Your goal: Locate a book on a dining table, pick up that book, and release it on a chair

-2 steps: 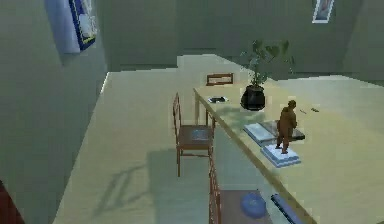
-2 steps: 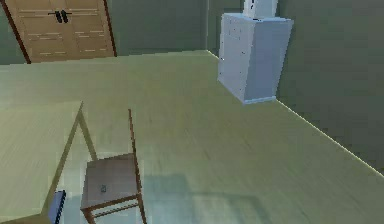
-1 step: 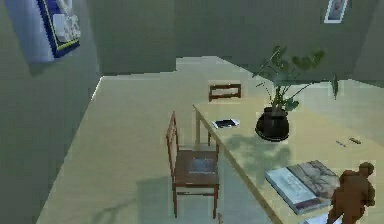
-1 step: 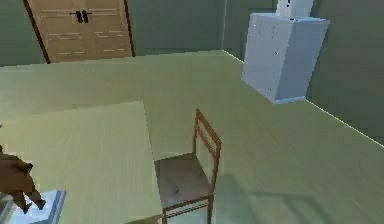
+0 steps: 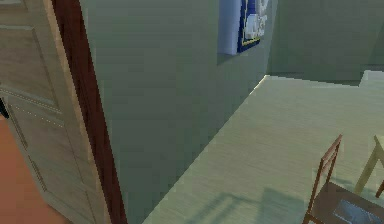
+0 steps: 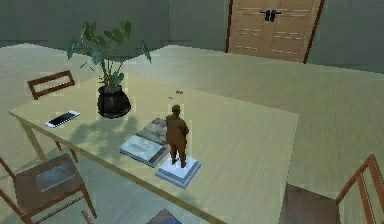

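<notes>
A pale wooden dining table [image 6: 240, 130] spans the arm side view. Near its front edge lie flat book-like things: a grey-covered one [image 6: 143, 150], a darker one [image 6: 155, 128] behind it, and a pale one [image 6: 178, 173] on which a small brown statue [image 6: 178, 135] stands. Wooden chairs stand around the table: one at the far left [image 6: 50, 82], one at the lower left [image 6: 45, 180] with something flat on its seat, one at the lower right [image 6: 362, 195]. A chair [image 5: 330, 190] also shows at the forward view's lower right.
A leafy plant in a black pot [image 6: 113, 100] and a small flat white-edged device [image 6: 62, 118] sit on the table's left part. Double wooden doors [image 6: 275, 28] stand beyond it. Ahead are a grey-green wall [image 5: 170, 90], a panelled door [image 5: 40, 110] and a blue picture [image 5: 250, 25].
</notes>
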